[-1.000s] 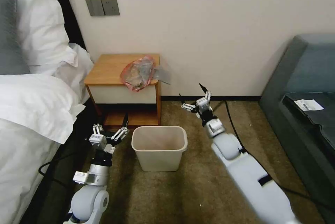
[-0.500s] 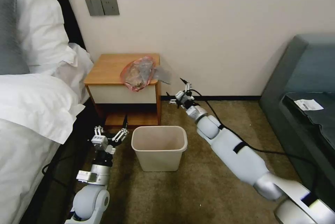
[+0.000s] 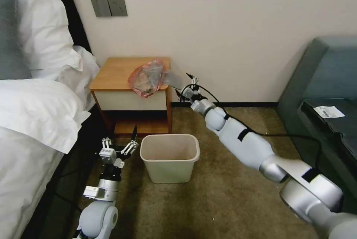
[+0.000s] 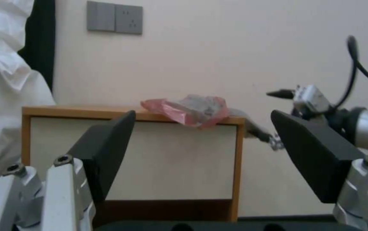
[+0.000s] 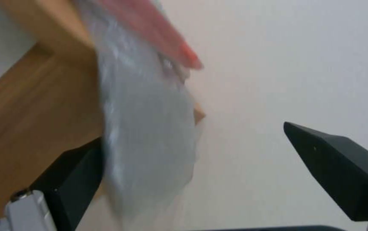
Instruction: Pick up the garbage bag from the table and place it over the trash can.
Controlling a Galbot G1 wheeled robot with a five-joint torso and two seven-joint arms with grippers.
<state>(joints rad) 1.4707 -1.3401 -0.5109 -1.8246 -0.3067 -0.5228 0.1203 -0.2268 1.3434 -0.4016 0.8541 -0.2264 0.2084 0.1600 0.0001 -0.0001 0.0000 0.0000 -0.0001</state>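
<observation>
Having reached closer, the right tool point(image 3: 185, 85), spread, brackets the crinkly grey, pink-rimmed plastic garbage bag's point(image 3: 148, 77) flap overhanging the orange-brown wooden counter point(image 3: 115, 73); best pinch deep, then lift gently.

The crinkly translucent grey plastic garbage bag point(image 3: 148, 77) has a pink-red rim. It lies on the orange-brown wooden surface point(image 3: 115, 72) with a white drawer front. The cream-white plastic trash can point(image 3: 170, 157) stands on olive-brown carpet point(image 3: 208, 201). Both grippers' jaws are black.
</observation>
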